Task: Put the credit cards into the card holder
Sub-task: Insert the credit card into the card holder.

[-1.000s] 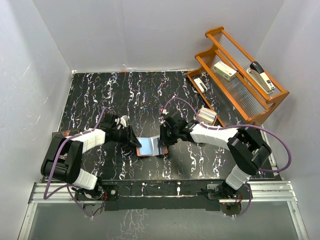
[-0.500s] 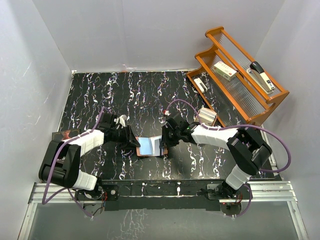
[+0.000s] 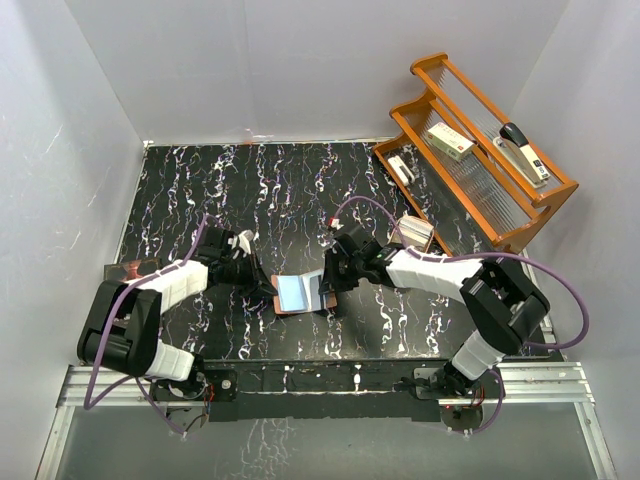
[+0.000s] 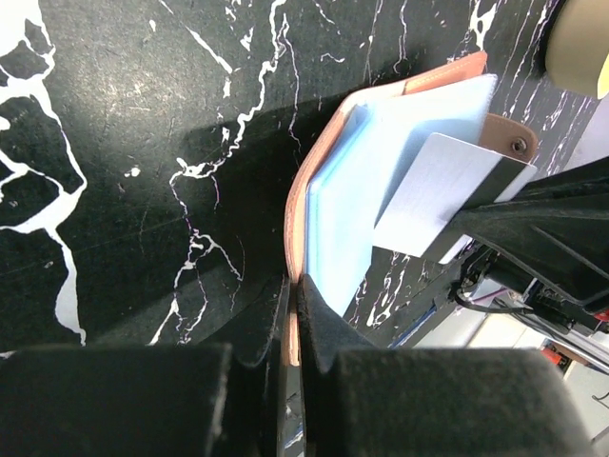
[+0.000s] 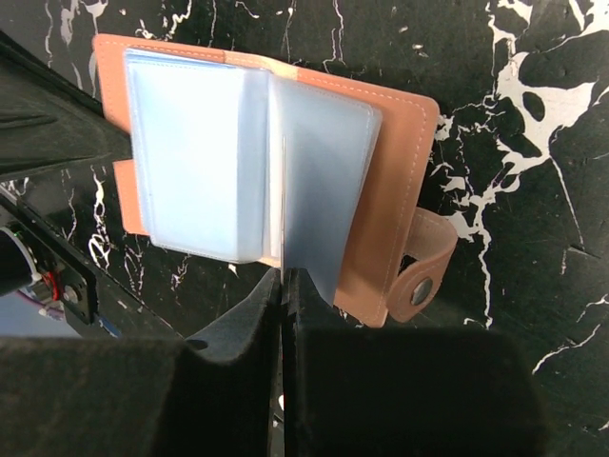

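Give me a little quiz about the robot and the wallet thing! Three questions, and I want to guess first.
1. Pick one. What do the left fingers pinch on the holder? A: the edge of its cover. B: its snap tab. C: nothing at all.
2. True or false: the right fingers are wide open.
3. Finish the line: the black and silver tool lying in the wooden rack is a ____.

Key
1. A.
2. False. They are shut on a thin pale sheet, most likely a card.
3. Stapler.
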You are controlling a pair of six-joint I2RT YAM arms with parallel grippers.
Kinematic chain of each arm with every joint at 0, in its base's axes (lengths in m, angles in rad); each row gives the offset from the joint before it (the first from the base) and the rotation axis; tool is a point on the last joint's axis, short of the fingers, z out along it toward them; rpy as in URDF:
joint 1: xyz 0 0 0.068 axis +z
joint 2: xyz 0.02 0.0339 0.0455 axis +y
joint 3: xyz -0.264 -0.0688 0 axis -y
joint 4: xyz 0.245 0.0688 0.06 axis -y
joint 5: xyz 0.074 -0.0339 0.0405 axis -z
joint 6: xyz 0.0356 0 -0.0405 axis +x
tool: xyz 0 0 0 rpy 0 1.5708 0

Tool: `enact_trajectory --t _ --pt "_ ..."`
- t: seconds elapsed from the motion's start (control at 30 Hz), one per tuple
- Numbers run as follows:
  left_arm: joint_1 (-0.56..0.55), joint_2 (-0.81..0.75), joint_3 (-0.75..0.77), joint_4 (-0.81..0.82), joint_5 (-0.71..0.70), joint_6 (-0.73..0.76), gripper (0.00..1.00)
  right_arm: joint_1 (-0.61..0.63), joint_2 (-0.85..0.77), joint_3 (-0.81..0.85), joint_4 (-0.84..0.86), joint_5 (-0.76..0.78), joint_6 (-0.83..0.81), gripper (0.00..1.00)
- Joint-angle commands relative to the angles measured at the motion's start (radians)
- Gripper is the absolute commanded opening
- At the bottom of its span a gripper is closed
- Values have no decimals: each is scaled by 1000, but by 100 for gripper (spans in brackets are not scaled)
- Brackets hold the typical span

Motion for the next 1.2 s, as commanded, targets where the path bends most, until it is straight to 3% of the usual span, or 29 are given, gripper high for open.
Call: enact_trajectory --t 0.0,0.47,0.8,1.17 --pt "-4 30 18 -19 46 33 0 -12 -57 12 27 -14 4 0" --pt "-4 134 90 -102 18 104 0 -34 33 54 59 -100 24 0" --pt "-4 154 88 -96 12 95 0 -41 59 0 187 -224 96 0" --pt "-5 158 88 -101 5 92 0 -46 102 -12 179 -215 109 0"
